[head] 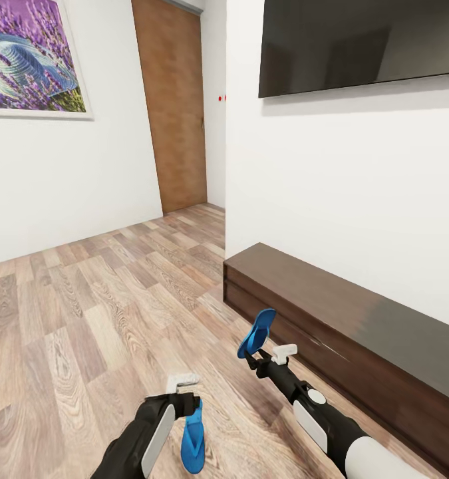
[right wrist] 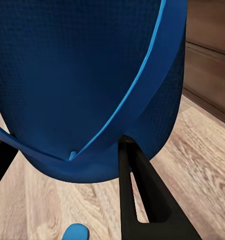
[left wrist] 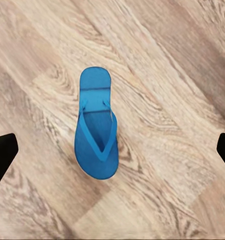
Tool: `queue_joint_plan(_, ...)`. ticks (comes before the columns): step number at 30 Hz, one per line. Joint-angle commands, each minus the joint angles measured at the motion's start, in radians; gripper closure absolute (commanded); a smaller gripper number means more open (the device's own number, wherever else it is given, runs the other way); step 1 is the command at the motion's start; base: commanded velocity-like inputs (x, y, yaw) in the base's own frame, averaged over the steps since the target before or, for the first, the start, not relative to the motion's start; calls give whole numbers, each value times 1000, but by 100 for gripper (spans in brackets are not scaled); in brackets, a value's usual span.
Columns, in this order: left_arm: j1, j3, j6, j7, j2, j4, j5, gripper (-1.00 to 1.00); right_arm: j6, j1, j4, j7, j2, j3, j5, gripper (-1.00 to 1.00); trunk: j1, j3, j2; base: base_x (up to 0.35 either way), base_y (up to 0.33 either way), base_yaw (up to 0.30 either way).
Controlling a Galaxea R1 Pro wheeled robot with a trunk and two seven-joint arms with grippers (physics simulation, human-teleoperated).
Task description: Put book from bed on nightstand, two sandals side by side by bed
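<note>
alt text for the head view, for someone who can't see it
The right gripper holds one blue sandal raised above the wood-plank floor, while a second blue sandal sits below the left gripper. A long low dark cabinet runs along the white wall under a wall-mounted screen, with a tan door beyond.

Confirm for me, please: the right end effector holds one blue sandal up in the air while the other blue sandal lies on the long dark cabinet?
Not quite. The other sandal lies on the wood floor, as the left wrist view shows. The right end effector does hold its sandal aloft.
</note>
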Motion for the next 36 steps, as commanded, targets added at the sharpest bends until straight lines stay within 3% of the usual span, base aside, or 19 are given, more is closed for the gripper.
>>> queue_joint_plan(1,0,-2,4,9,-2,5,11,-100,-4,-1,1,2,-1,7,-11,100,0,-1,0,0,0,0)
queue_joint_plan(12,0,-3,4,9,-5,43,10,-100,-4,-1,-8,2,-3,6,-12,100,0,-1,0,0,0,0)
queue_joint_plan(36,0,-4,3,9,-3,43,10,-100,-4,-1,-12,2,-3,6,-11,100,11,-94,-6,0,0,0)
